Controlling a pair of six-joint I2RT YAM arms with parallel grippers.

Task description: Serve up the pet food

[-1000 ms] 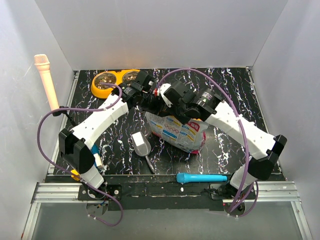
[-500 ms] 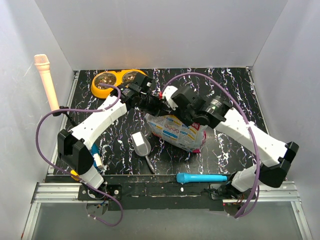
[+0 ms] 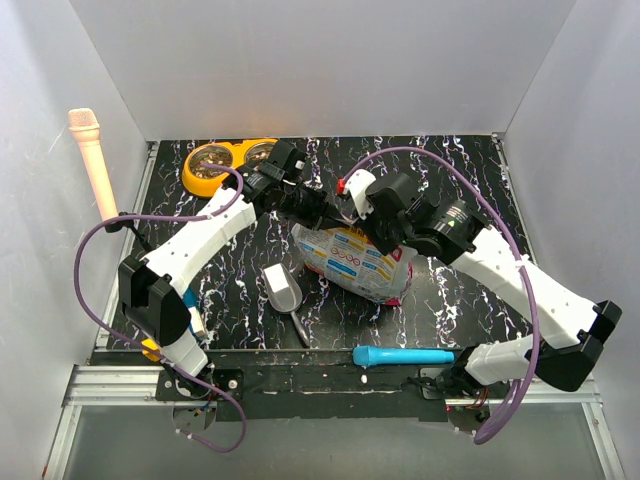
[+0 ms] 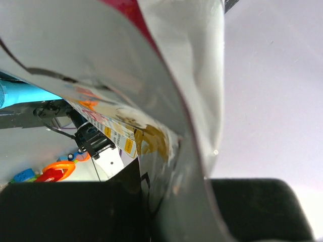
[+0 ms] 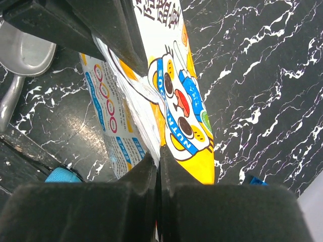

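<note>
The printed silvery pouch (image 3: 357, 264) lies on the black marbled table, its top lifted between both grippers. My left gripper (image 3: 318, 211) is shut on the pouch's left top edge. In the left wrist view the foil wall (image 4: 126, 60) runs down between the dark fingers (image 4: 65, 212). My right gripper (image 3: 358, 219) is shut on the opposite edge, and in its own view the jaws (image 5: 160, 154) pinch the whitish edge beside the yellow printed panel (image 5: 176, 91). Brown pet food (image 3: 209, 161) shows in the cups of the orange double bowl (image 3: 190, 181) at the back left.
A grey metal scoop (image 3: 283, 289) lies left of the pouch, seen also in the right wrist view as the scoop (image 5: 25, 50). A blue-handled tool (image 3: 403, 356) rests on the front rail. A beige microphone-like rod (image 3: 92, 160) stands against the left wall.
The left gripper has closed on the pouch's edge. The right gripper has shifted right along the top, and its elbow has swung out to the right.
</note>
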